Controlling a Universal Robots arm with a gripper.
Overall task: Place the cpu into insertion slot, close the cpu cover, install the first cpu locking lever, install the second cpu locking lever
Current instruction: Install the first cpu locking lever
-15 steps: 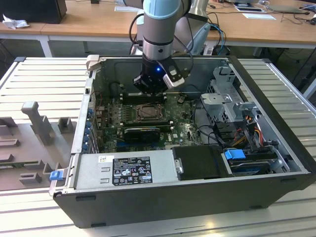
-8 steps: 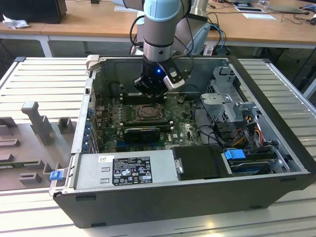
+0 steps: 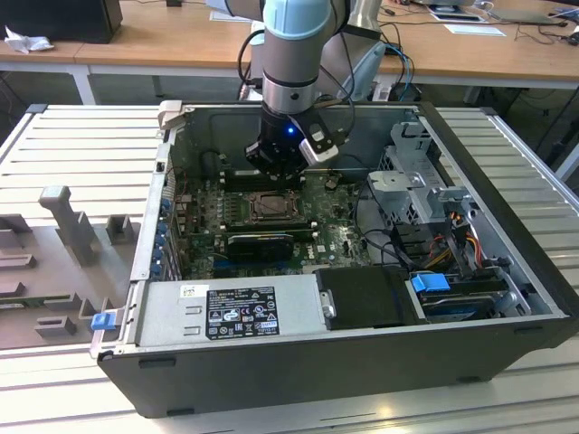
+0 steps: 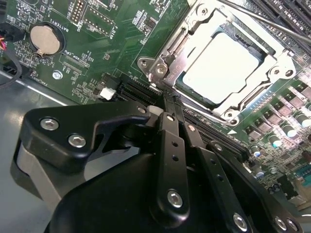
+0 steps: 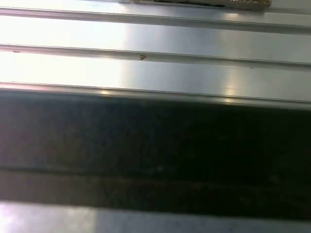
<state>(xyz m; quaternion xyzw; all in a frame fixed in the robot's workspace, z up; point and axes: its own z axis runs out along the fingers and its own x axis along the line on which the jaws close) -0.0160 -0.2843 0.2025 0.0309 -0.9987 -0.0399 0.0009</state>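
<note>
The cpu [image 4: 218, 63], a pale square chip, lies in the insertion slot [image 3: 271, 208] on the green board inside the open computer case. The cpu cover [image 4: 167, 60], a silver frame, lies flat over it, and the chip shows through its window. A thin metal lever rod [image 4: 262, 19] runs along one side of the socket. My gripper [image 4: 170, 99] is shut with its fingertips together, nothing between them, right at the cover's edge near a corner screw. In the exterior view the gripper [image 3: 274, 170] hangs just behind the socket.
Black memory slots [image 4: 214, 136] run beside the socket, close to my fingers. A coin battery [image 4: 44, 40] sits on the board. The power supply [image 3: 231, 312], drive cage [image 3: 412, 163] and cables [image 3: 452, 240] crowd the case. The first wrist view shows ribbed metal table [image 5: 155, 68].
</note>
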